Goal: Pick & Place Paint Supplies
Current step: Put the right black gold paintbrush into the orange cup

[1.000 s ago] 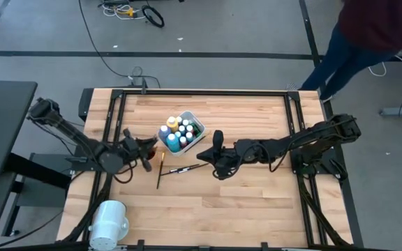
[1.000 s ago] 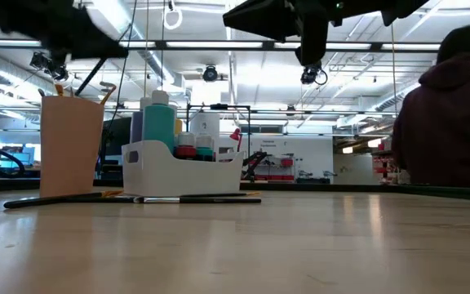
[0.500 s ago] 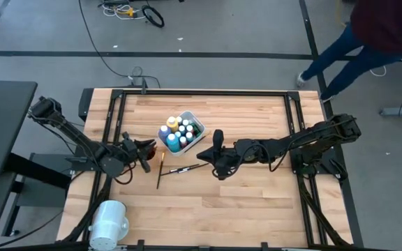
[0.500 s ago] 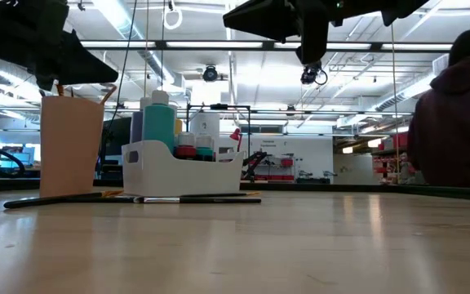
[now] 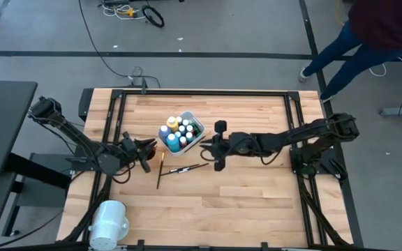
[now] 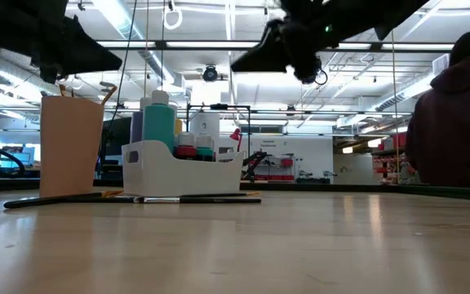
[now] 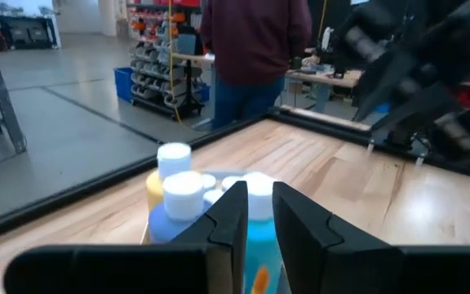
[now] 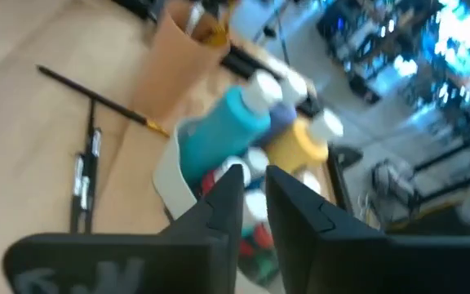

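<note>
Beside tub [image 5: 185, 130]: right gripper [image 5: 211, 144]

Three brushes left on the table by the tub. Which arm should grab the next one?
Probably the right. Its end effector hangs just beyond the tips of the brushes lying crosswise. The left end effector sits beside the other brush but above the tan cup.

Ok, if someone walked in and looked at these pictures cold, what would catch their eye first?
Probably the white tub near the table's middle, packed with white-capped paint bottles, and three brushes lying loose on the wood just in front of it. The right gripper hangs beside the tub and the left gripper on its other side, above a tan cup. A person stands past the table's far right corner.
</note>
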{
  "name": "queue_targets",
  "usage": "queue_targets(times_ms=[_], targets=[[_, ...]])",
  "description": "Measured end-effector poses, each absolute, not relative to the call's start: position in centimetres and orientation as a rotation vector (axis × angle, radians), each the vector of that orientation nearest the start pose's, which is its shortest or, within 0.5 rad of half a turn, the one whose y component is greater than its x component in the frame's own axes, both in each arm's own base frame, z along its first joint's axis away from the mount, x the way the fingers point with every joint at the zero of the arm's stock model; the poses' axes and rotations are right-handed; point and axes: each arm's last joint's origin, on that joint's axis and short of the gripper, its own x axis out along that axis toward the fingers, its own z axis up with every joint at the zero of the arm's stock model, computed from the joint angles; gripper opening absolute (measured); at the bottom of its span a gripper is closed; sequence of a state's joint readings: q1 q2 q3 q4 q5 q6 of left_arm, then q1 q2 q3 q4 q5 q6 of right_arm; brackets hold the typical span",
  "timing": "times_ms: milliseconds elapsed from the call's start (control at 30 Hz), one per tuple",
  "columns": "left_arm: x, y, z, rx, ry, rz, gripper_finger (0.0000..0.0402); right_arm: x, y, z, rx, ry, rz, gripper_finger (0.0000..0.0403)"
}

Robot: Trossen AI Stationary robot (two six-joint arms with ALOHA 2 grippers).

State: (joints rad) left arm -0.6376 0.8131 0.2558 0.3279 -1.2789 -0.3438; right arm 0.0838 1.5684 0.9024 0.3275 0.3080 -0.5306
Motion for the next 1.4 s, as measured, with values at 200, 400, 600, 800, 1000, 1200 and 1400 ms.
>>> queue_targets(times_ms=[200, 400, 600, 800, 1000, 1200, 1400], targets=[[14.1, -7.1, 20.9, -0.140, -0.004, 0.589, 0.0067, 33.9, -0.8, 21.1, -0.550, 0.546, -0.193, 0.0113], [14.2, -7.2, 21.2, -0.162, -0.021, 0.552, 0.0067, 32.6, -4.7, 19.5, -0.333, 0.726, -0.204, 0.0159], [14.3, -6.9, 21.3, -0.177, -0.032, 0.567, 0.0067, 32.3, -8.3, 18.5, -0.157, 0.721, -0.139, 0.0174], [14.5, -6.8, 22.1, -0.175, -0.071, 0.540, 0.0067, 32.7, -10.2, 15.4, -0.110, 0.789, -0.126, 0.0174], [14.6, -6.8, 22.7, -0.132, -0.094, 0.473, 0.0067, 33.2, -11.2, 12.8, -0.127, 0.819, -0.134, 0.0173], [14.6, -6.8, 22.9, -0.114, -0.103, 0.459, 0.0067, 32.8, -12.3, 12.5, -0.086, 0.811, -0.105, 0.0173], [14.6, -6.8, 22.9, -0.103, -0.103, 0.459, 0.0067, 33.0, -13.1, 12.6, -0.069, 0.745, -0.080, 0.0173]])
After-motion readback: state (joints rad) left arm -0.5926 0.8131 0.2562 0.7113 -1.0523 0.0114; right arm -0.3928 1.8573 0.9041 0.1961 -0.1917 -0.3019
